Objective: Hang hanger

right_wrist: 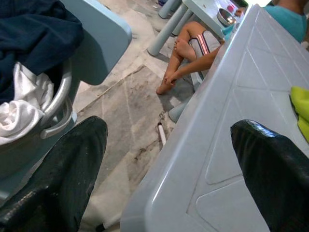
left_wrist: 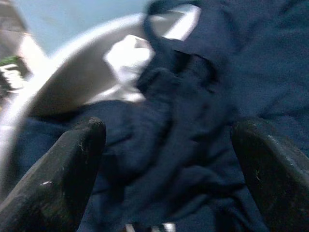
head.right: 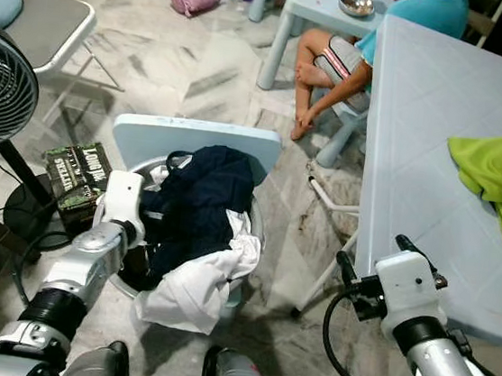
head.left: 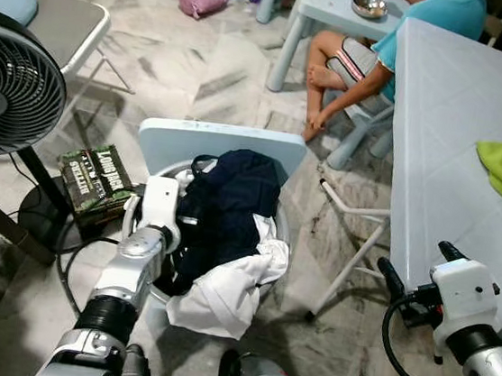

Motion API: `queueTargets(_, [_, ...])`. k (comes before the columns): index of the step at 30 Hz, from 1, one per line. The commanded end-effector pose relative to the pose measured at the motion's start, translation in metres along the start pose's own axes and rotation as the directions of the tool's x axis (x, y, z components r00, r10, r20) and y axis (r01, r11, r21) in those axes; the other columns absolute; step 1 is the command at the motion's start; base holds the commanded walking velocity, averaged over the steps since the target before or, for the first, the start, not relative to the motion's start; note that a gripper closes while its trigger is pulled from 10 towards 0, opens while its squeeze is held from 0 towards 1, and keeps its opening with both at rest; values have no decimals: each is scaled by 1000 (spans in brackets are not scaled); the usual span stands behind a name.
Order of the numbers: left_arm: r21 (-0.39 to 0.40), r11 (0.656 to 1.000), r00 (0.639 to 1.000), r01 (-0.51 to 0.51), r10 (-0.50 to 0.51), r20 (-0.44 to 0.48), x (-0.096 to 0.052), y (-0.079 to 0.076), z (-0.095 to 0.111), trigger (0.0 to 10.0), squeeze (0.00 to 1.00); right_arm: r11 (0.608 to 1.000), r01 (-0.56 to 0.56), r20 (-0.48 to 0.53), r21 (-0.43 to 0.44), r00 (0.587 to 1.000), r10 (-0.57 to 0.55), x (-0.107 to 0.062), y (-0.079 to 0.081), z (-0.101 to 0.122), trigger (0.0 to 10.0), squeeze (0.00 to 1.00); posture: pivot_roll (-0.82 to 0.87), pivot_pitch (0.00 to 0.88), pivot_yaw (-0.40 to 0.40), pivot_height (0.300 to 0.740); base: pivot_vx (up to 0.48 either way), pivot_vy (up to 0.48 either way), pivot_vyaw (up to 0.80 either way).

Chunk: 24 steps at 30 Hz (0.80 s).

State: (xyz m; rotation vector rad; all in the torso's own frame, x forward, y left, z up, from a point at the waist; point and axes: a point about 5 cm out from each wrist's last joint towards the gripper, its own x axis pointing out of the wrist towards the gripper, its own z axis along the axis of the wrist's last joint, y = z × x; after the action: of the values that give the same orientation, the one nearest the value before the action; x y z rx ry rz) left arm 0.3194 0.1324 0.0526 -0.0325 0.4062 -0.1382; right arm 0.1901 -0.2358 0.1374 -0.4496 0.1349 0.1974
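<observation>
- Left wrist view first: no hanger can be made out. I see dark navy clothing bunched ahead of the fingers, a white garment behind it, and the pale rim of the laundry basket. The frame is soft; a hanger may be buried under the cloth, but I cannot tell.
- Left gripper: released, fingers spread wide with navy cloth between them, nothing grasped. In the left eye view it sits at the near left rim of the basket, reaching down into the pile.
- So the task's thing, if it is here at all, would lie somewhere in or under that heap, ahead of and below the left fingertips. Position unconfirmed.
- Risk 1: closing now would likely pinch loose fabric only, and lifting would drag the white garment, already draped over the near rim, onto the floor.
- Risk 2: a hook tangled in a sleeve or neck could pull the whole pile or tip the basket.
- Right gripper: released, empty, held beside the near edge of the pale table. A careless swing could clip that edge.
- A person sits on a small chair beyond the basket, well apart from both arms; I keep motion short regardless.
</observation>
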Motion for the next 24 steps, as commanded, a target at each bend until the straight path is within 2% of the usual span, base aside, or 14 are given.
queueTargets(1, [4, 1000, 999, 25, -25, -33, 4, -5, -6, 10000, 0, 1000, -18, -8, -12, 1000, 18, -1, -3, 2, 10000, 0, -275, 216, -174, 740, 0, 0, 0])
queueTargets(3, [1, 1000, 999, 32, -31, -37, 6, -6, -6, 10000, 0, 1000, -25, -6, -8, 1000, 25, 0, -3, 2, 10000, 0, -275, 216, -174, 740, 0, 0, 0])
queueTargets(4, [-6, 999, 996, 45, -46, -72, 8, -7, -9, 8824, 0, 998, -53, 6, 35, 999, 53, 3, 0, 5, 10000, 0, -270, 203, -174, 740, 0, 0, 0])
queueTargets(5, [4, 999, 994, 51, -50, -92, 9, -6, -11, 5176, 0, 993, -92, 21, 80, 996, 90, 4, 4, 9, 10000, 0, -268, 198, -174, 740, 0, 0, 0])
queueTargets(8, [15, 998, 992, 56, -54, -116, 11, -5, -14, 5216, 0, 979, -159, 50, 129, 987, 154, 7, 12, 15, 10000, 0, -270, 192, -172, 740, 0, 0, 0])
queueTargets(9, [16, 999, 992, 50, -48, -114, 12, -4, -14, 5922, 0, 964, -214, 65, 159, 976, 206, 8, 17, 18, 10000, 0, -270, 187, -170, 740, 0, 0, 0])
queueTargets(10, [17, 999, 993, 47, -45, -113, 12, -2, -15, 4902, 0, 942, -282, 75, 182, 959, 273, 8, 24, 21, 10000, 0, -270, 184, -169, 740, 0, 0, 0])
queueTargets(11, [17, 999, 993, 47, -45, -113, 12, -2, -15, 4902, 0, 942, -282, 75, 182, 959, 273, 8, 24, 21, 10000, 0, -270, 184, -169, 740, 0, 0, 0])
queueTargets(12, [18, 999, 993, 43, -41, -110, 13, 1, -17, 2824, 0, 911, -364, 83, 195, 932, 354, 7, 31, 24, 10000, 0, -270, 178, -169, 740, 0, 0, 0])
queueTargets(13, [18, 999, 993, 43, -41, -110, 13, 1, -17, 2824, 0, 911, -364, 83, 195, 932, 354, 7, 31, 24, 10000, 0, -270, 178, -169, 740, 0, 0, 0])
queueTargets(14, [18, 999, 993, 41, -39, -111, 13, 3, -18, 0, 0, 907, -375, 80, 190, 927, 367, 7, 31, 23, 10000, 0, -268, 177, -168, 740, 0, 0, 0])
queueTargets(17, [44, 998, 991, 49, -43, -129, 12, 4, -24, 0, 0, 907, -381, 67, 182, 925, 375, 8, 31, 20, 10000, 0, -266, 171, -165, 740, 0, 0, 0])
queueTargets(21, [16, 999, 987, 37, -34, -159, 12, 10, -29, 0, 0, 904, -387, 59, 183, 922, 383, 10, 32, 19, 10000, 0, -272, 172, -165, 740, 0, 0, 0])
queueTargets(24, [27, 999, 985, 24, -19, -170, 12, 14, -30, 0, 0, 900, -397, 60, 180, 918, 393, 12, 34, 20, 10000, 0, -270, 163, -163, 740, 0, 0, 0])
